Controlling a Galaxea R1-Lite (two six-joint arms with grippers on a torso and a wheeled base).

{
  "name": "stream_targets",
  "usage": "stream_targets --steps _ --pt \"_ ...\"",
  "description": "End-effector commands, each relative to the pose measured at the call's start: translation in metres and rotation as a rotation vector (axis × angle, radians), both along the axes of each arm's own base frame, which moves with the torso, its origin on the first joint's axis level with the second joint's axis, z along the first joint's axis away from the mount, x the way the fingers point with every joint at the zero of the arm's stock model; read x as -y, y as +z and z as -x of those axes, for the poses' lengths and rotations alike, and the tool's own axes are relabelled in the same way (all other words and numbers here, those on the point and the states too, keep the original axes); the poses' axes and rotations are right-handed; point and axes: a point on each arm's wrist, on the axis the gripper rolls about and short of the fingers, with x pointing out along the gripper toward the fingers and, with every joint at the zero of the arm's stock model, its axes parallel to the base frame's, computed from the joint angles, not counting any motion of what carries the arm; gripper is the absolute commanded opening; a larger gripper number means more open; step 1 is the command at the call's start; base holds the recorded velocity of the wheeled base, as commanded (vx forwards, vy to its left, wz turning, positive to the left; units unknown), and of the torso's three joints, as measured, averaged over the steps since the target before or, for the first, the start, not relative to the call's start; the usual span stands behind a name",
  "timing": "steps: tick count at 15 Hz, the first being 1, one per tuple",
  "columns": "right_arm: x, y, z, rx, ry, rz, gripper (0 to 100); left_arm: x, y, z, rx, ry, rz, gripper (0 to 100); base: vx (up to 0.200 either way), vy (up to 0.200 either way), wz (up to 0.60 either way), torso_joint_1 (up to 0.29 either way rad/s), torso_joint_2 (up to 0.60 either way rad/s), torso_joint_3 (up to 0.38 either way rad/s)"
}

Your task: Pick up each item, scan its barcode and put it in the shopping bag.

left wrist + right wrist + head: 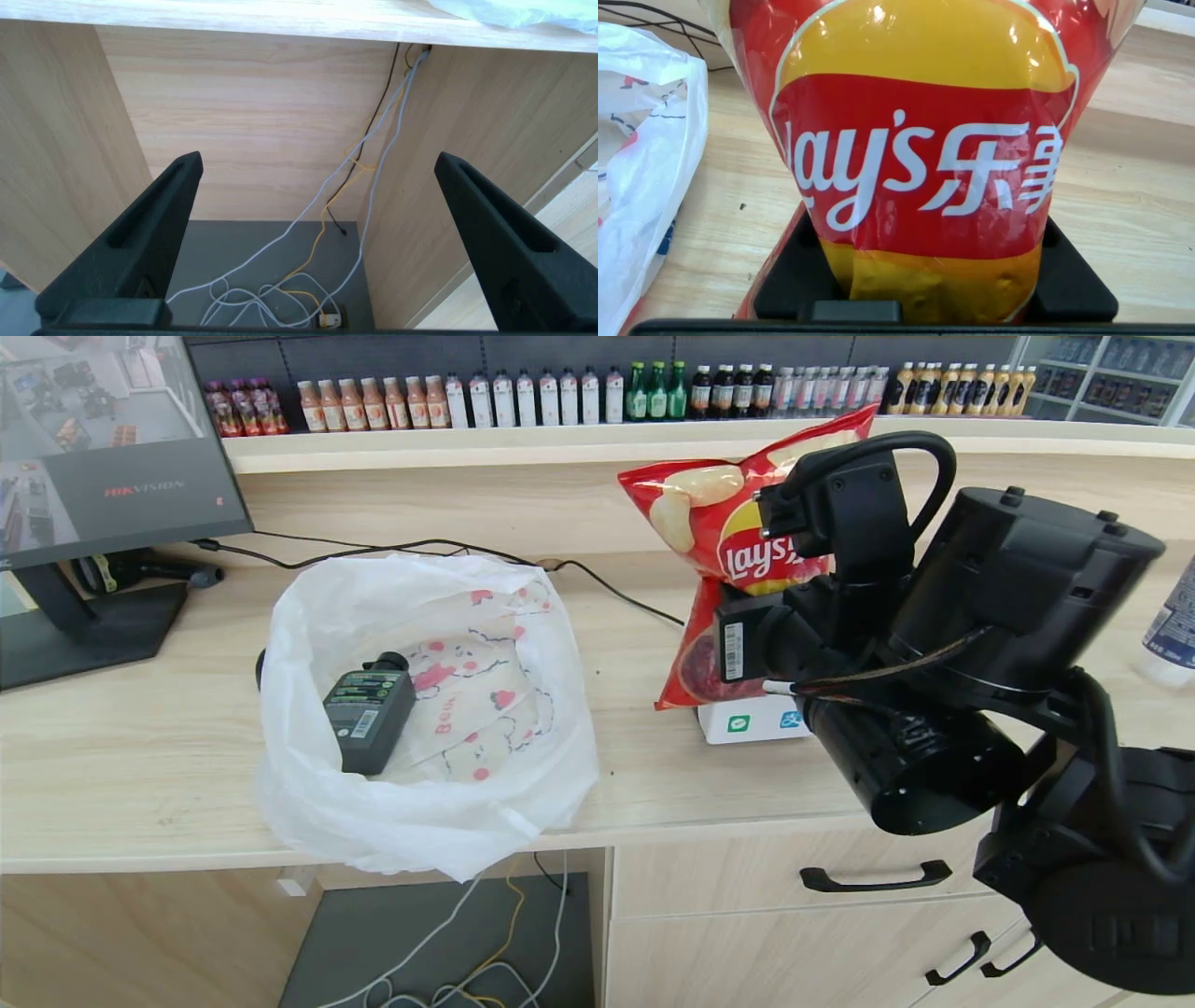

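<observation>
Down under the counter the left gripper (318, 233) hangs empty, its jaws spread wide. Up top, the white shopping bag (299, 616) has a dark bottle (367, 709) in it. Further right, the right gripper (929, 275) is clenched on the red chip bag (719, 541), held upright over the scanner (752, 721). That slick, puffy packet could slide out, or snag the floppy bag rim going in.
</observation>
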Motion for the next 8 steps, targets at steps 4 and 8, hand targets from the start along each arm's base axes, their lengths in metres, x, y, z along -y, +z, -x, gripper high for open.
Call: stream_targets --steps 4,8 --pt "0.0 -0.0029 0.0002 -0.007 0.001 0.001 0 0.0 0.0 0.0 0.0 0.0 0.0 100 0.0 0.0 0.0 0.0 0.0 0.0" --pt "0.0004 -0.0007 0.002 -0.002 0.004 -0.005 0 0.0 0.0 0.0 0.0 0.0 0.0 100 0.0 0.0 0.0 0.0 0.0 0.0"
